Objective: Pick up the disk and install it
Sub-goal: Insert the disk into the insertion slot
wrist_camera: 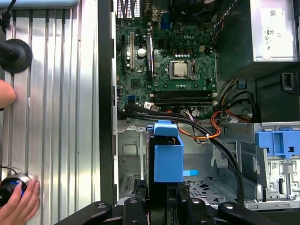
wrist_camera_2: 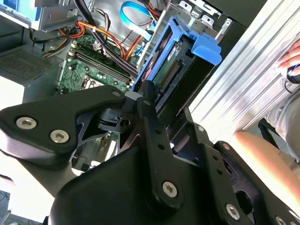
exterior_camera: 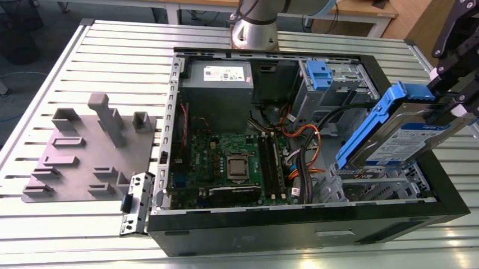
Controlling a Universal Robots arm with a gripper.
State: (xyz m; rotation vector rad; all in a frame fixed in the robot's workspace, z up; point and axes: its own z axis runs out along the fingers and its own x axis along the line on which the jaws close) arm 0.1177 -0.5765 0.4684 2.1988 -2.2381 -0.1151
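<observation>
The disk (exterior_camera: 408, 140), a silver drive with a white and blue label and blue side rails, hangs tilted on edge above the open computer case (exterior_camera: 299, 227), at the exterior view's right. My gripper (exterior_camera: 443, 111) is shut on its upper end. In the second wrist view the fingers (wrist_camera_2: 146, 105) clamp the disk (wrist_camera_2: 176, 70) between them. In the first wrist view the disk's blue rail (wrist_camera: 168, 157) points down at the case's empty drive cage (wrist_camera: 201, 185), with the gripper (wrist_camera: 161, 204) behind it.
Inside the case lie the motherboard (exterior_camera: 224, 162), a grey power supply (exterior_camera: 217, 84), loose cables (exterior_camera: 303, 148) and a blue clip (exterior_camera: 318, 75) in the far bay. A grey fixture plate (exterior_camera: 82, 151) lies at the exterior view's left. A person's hand (wrist_camera: 18, 201) rests beside the case.
</observation>
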